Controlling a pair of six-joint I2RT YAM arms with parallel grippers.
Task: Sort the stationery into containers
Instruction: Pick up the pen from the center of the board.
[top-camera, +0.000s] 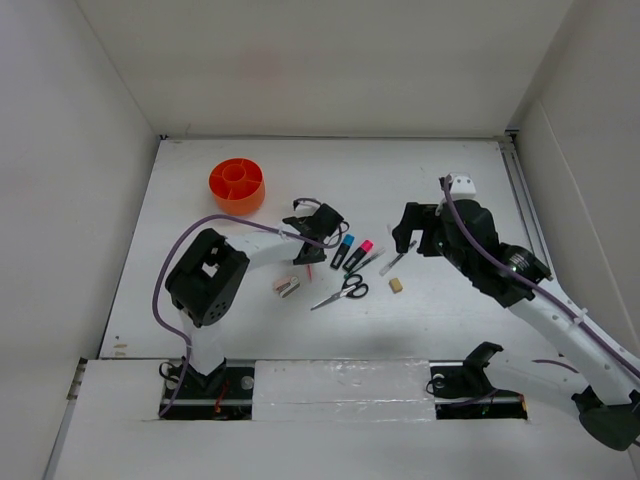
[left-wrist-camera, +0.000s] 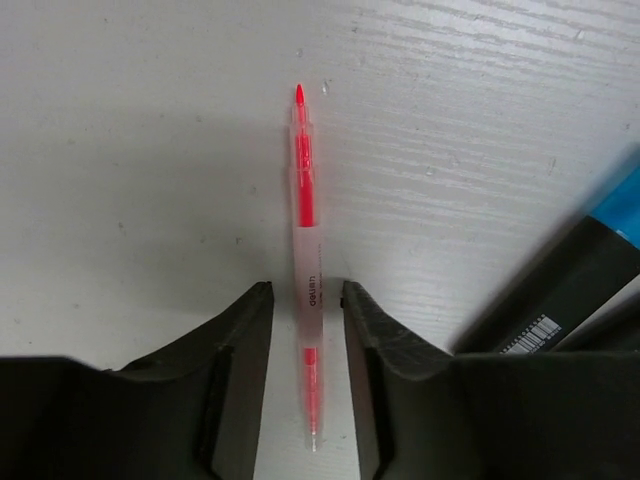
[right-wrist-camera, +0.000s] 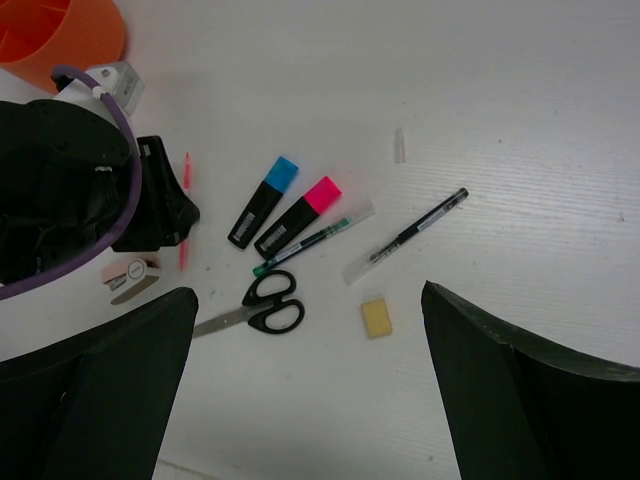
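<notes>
My left gripper (left-wrist-camera: 307, 300) is low over the table, its jaws open narrowly on either side of the thin red pen (left-wrist-camera: 303, 180), with a small gap each side. In the top view it (top-camera: 308, 252) is just left of the blue-capped highlighter (top-camera: 343, 250) and pink-capped highlighter (top-camera: 360, 255). My right gripper (right-wrist-camera: 308, 292) is wide open and empty, held high above the scissors (right-wrist-camera: 262, 305) and tan eraser (right-wrist-camera: 376, 317). The black-white pen (right-wrist-camera: 415, 228) and stapler (right-wrist-camera: 130, 275) lie on the table. The orange tub (top-camera: 237, 185) stands at the back left.
A green-tipped pen (right-wrist-camera: 305, 240) lies beside the pink highlighter. A small clear cap (right-wrist-camera: 399, 145) lies alone further back. White walls enclose the table (top-camera: 450, 320) on three sides. The left arm's purple cable (top-camera: 240, 225) arcs over the table near the tub.
</notes>
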